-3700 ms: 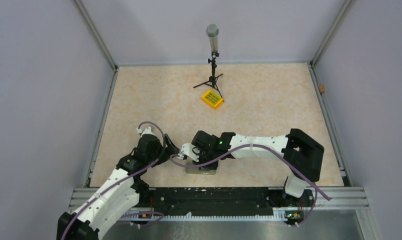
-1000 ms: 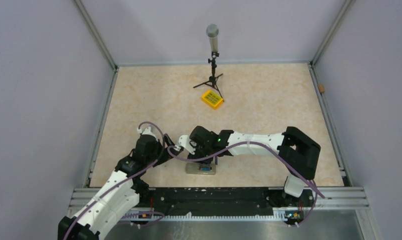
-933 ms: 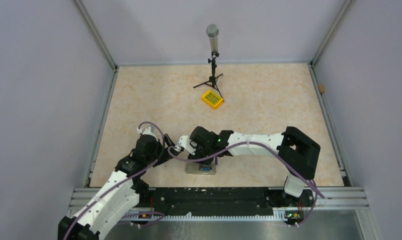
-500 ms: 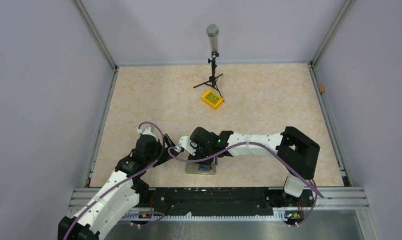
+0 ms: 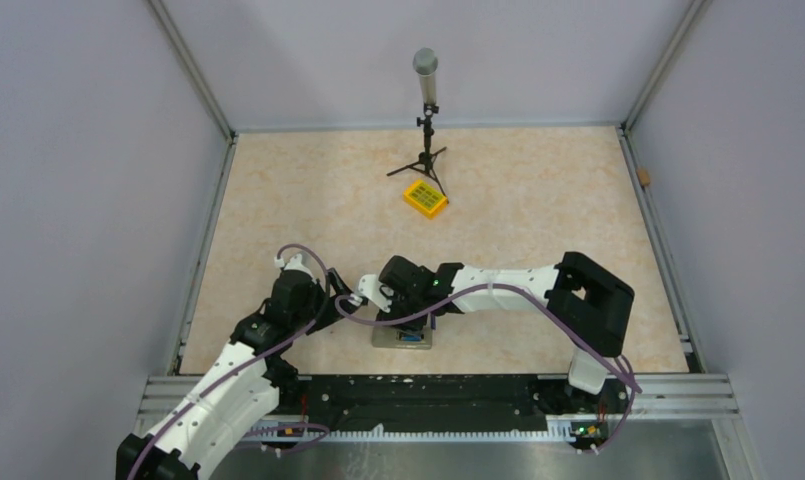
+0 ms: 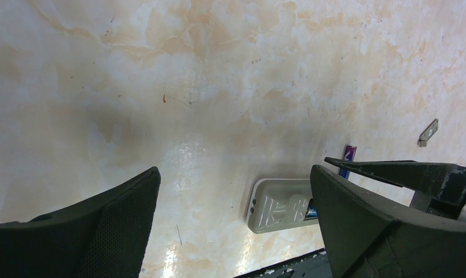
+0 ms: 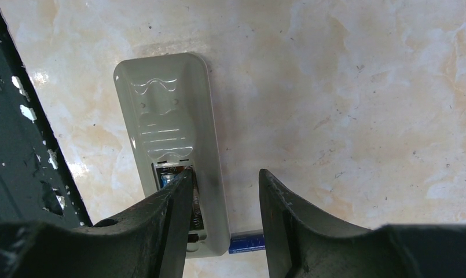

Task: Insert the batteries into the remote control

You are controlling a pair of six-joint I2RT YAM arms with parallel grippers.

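The remote control (image 7: 167,133) lies back up near the table's front edge, its battery compartment uncovered; it also shows as the remote control (image 5: 403,340) and the remote control (image 6: 276,205). One of the batteries (image 7: 168,175) sits inside the compartment. A second battery (image 7: 246,242), blue, lies on the table against the remote's end, seen also as the battery (image 6: 349,155). My right gripper (image 7: 226,174) hovers over the remote, open, one fingertip above the compartment, holding nothing. My left gripper (image 6: 235,174) is wide open and empty, left of the remote.
A yellow box with green keys (image 5: 425,199) and a microphone on a tripod (image 5: 427,110) stand far back. A black rail (image 5: 428,385) runs just beyond the remote's near side. A small grey metal tab (image 6: 428,132) lies on the table past the loose battery.
The right arm's elbow has drifted slightly left and farther back; its gripper stays over the remote. The left arm has barely moved.
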